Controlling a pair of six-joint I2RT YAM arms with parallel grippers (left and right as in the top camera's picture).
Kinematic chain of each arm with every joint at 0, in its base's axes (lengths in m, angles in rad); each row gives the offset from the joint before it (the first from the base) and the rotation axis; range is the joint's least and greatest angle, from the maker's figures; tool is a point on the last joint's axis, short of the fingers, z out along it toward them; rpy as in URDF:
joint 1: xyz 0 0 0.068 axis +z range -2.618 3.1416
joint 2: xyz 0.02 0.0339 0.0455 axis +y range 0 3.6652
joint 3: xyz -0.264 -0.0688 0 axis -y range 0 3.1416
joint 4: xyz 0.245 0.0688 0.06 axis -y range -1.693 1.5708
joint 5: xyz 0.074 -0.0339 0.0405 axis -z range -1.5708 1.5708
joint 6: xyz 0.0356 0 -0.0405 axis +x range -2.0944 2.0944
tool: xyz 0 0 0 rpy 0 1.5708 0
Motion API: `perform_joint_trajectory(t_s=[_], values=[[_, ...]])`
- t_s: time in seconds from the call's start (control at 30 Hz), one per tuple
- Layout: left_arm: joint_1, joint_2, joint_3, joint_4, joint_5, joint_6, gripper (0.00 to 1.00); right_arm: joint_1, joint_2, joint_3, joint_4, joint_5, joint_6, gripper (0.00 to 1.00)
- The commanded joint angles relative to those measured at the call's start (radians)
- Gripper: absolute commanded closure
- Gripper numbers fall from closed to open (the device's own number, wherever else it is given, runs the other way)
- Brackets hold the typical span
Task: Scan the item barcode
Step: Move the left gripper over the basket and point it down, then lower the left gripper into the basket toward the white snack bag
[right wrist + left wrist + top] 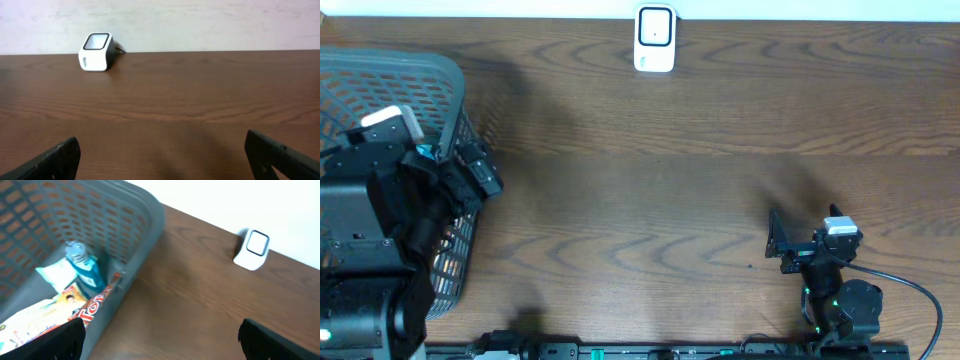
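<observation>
Left jaws: the left gripper (160,330) has its fingers spread wide with nothing between them. It hangs over the right-hand rim of the basket (140,230), at the worktop's left edge.
Right jaws: the right gripper (161,142) is also wide apart and empty, low near the front-right corner and facing the far edge.
Task's thing: no item is picked yet. The candidates all lie inside the basket.
Basket load: a blue bottle (82,270) leans on the wall. A white pouch (56,273) lies beside it and a printed packet (75,305) lies flat nearer the camera.
Step in hand (judged): reach in and take one item.
Doing it well: the bottle looks the firmest grip, so close across its body below the cap. Come straight down clear of the wall and lift before swinging out. The barcode side can't be seen, so expect to turn it.
Scanner: the scanner (95,51) sits at mid far edge, well apart from both arms, window tilted upward.
Materials: the basket is grey plastic lattice with rounded corners. The bottle is glossy and translucent with a clear cap, and the packets are soft and crinkly. The scanner is a smooth white rounded block with a pale face framed in black.
Worktop: the worktop (670,180) is brown wood grain with a matte finish.
</observation>
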Motion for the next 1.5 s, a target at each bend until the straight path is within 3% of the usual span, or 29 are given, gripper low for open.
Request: perform_joint_trajectory(t_s=[0.0, 1.07, 1.47], values=[[0.040, 0.010, 0.017, -0.008, -0.039, -0.025, 0.02, 0.011, -0.009, -0.002, -0.002, 0.011, -0.013, 0.01], [0.500, 0.151, 0.013, -0.172, -0.034, -0.241, 0.02, 0.011, -0.009, -0.002, -0.002, 0.011, -0.013, 0.01], [0.554, 0.237, -0.039, -0.181, -0.034, -0.241, 0.02, 0.011, -0.009, -0.002, -0.002, 0.011, -0.013, 0.01]])
